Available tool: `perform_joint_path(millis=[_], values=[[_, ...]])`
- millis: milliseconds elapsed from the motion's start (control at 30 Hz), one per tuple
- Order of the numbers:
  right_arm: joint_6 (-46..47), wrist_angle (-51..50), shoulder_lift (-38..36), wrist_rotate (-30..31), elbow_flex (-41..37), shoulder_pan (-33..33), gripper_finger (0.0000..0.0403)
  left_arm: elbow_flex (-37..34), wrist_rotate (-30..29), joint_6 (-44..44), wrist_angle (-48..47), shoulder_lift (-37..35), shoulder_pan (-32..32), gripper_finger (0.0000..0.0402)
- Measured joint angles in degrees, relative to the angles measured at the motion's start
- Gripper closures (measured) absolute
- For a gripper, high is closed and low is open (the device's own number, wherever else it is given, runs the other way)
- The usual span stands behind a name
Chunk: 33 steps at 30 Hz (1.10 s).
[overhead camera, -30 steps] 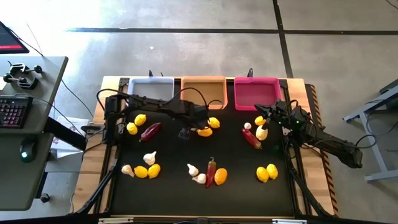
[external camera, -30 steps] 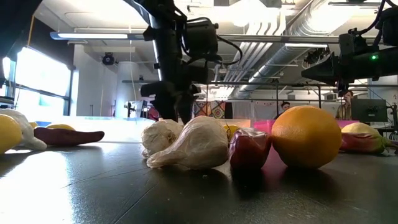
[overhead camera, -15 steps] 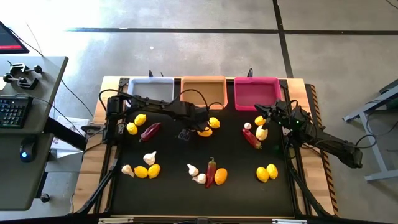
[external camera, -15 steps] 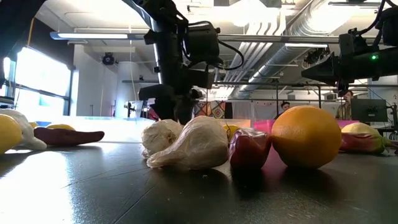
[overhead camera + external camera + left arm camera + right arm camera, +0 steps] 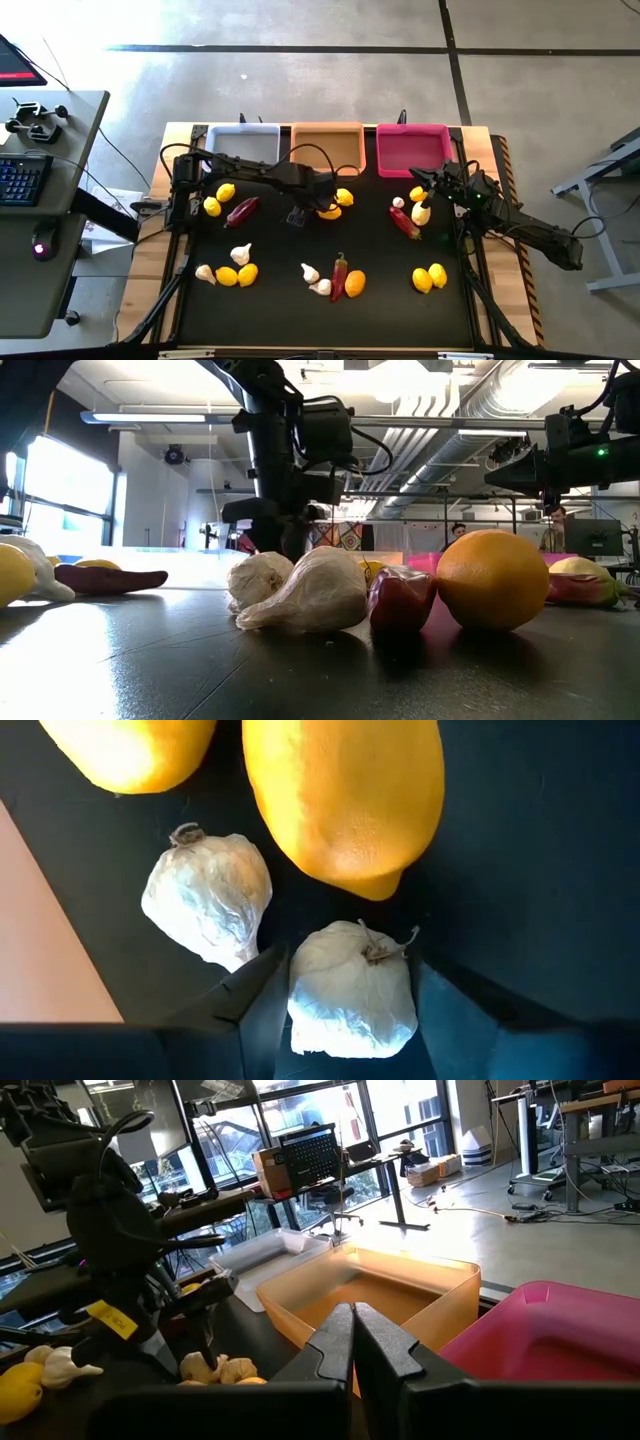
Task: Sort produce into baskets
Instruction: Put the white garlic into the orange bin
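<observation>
Three shallow rectangular plastic baskets line the upper edge of the black counter: white basket, orange basket, magenta basket. Open mat runs along the bottom edge and between the produce clusters in the frame's middle.

Left gripper sits centre frame, just below the orange basket, beside two yellow lemons. In the left wrist view its jaws stand either side of a white papery, knobbly garlic bulb, narrowed but gaps show; a second garlic bulb lies beside it and a smooth yellow lemon just above. Since a second ago the left gripper has dropped and its jaws have narrowed from wide.

Right gripper waits at right, below the magenta basket, jaws shut and empty. Dark red chili pepper lies left; another chili pepper lies lower centre.
</observation>
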Motion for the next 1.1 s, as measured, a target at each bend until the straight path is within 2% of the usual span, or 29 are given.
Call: perform_joint_path(millis=[233, 500, 800, 933, 1100], values=[[0.0, 0.0, 0.0, 0.0, 0.0, 0.0, 0.0402, 0.0, -0.3, -0.1, -1.4, -0.1, 0.0, 0.0247], [0.0, 0.0, 0.0, 0.0, 0.0, 0.0, 0.0402, 2.7, -0.7, -2.6, -7.3, -0.2, 0.0, 0.0249], [0.0, 0.0, 0.1, 0.0, 0.0, 0.0, 0.0402, 6.2, -3.9, -2.5, -10.8, -4.2, 0.5, 0.025], [0.0, 0.0, 0.1, 0.0, 0.0, 0.0, 0.0402, 10.3, -6.2, -3.1, -10.1, -5.0, 3.2, 0.025], [0.0, 0.0, 0.1, 0.0, 0.0, 0.0, 0.0402, 14.2, -6.4, -3.7, -6.8, -4.9, 9.8, 0.025]])
